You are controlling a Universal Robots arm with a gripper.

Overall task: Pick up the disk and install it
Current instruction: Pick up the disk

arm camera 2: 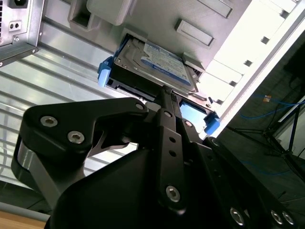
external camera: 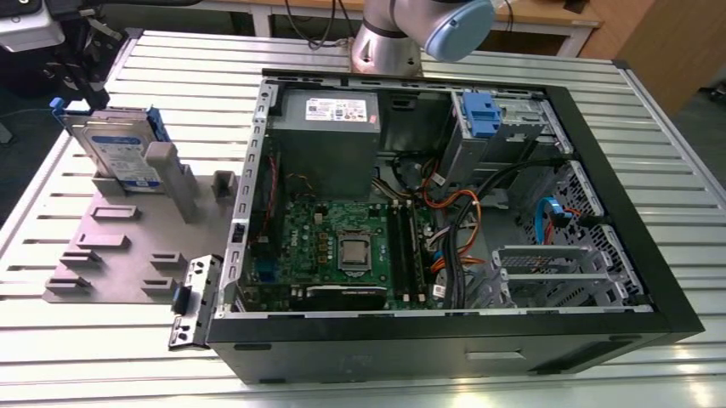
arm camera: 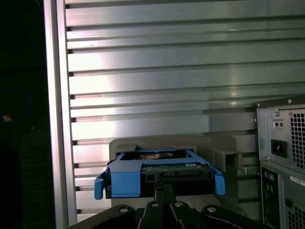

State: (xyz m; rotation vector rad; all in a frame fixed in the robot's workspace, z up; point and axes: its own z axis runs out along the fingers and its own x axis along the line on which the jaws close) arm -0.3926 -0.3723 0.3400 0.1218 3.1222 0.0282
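The disk (external camera: pixel 117 151) stands on edge in a slot of the grey fixture plate (external camera: pixel 125 246), at the exterior view's left of the open computer case. It is silver-grey with a white-and-blue label, framed by a blue carrier. The arm's dark end (external camera: pixel 66 59) hangs just above and behind it. In both wrist views the gripper (arm camera: pixel 159 189) (arm camera 2: pixel 164 90) points straight at the disk's (arm camera: pixel 159 171) (arm camera 2: pixel 155 59) near edge. Its fingers are drawn together into one narrow tip at that edge. Whether the tip touches the edge I cannot tell.
The open computer case (external camera: pixel 635 255) lies on the slatted metal table (external camera: pixel 91 357), with the power supply (external camera: pixel 329 127) and a blue-latched drive cage (external camera: pixel 482 115) at its far end. The arm's base (external camera: pixel 386 47) stands behind the case. A loose metal bracket (external camera: pixel 193 302) lies by the case's near corner.
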